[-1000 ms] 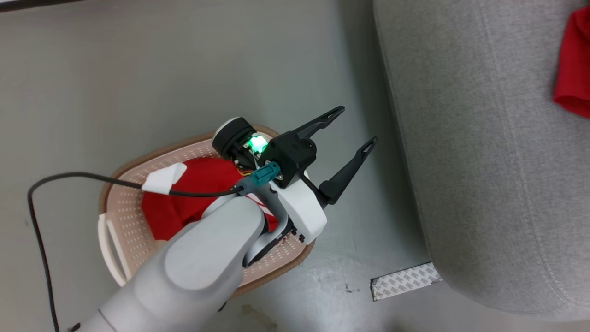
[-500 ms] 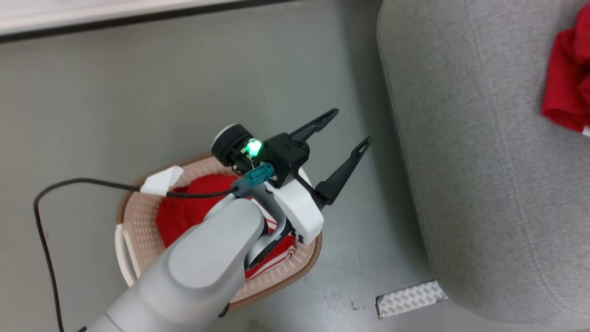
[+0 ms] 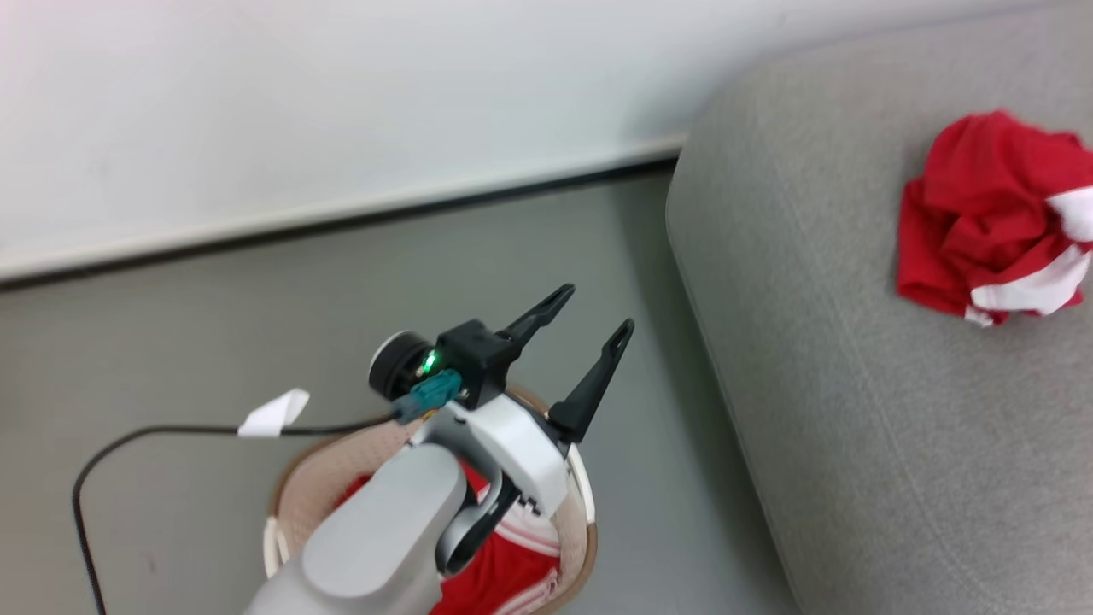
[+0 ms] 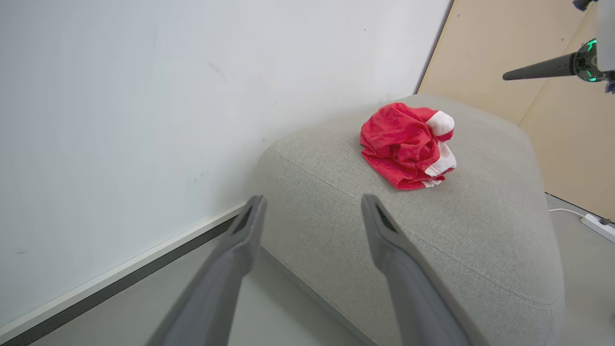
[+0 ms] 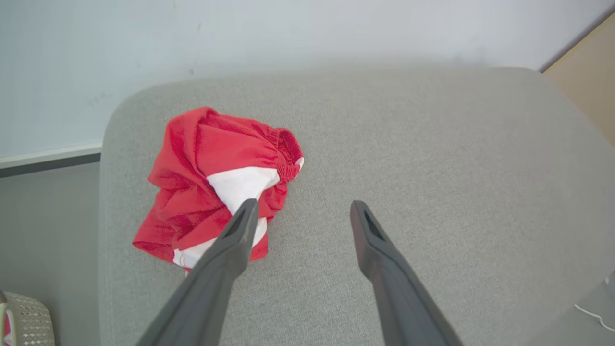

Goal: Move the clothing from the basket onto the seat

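Nearest me in the head view, the basket holds red clothing with white stripes. My left gripper hangs over its far rim, jaws wide and empty, the pile back at its 7 o'clock; I judge this arm the nearer for the next pick. Further out at 2 o'clock, a bundled red garment rests on the seat; my right gripper hovers above, spread and empty, bundle at its 10 o'clock

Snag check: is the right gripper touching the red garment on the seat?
Apart. The left wrist view shows the right gripper in the air, clear of the red garment on the seat.
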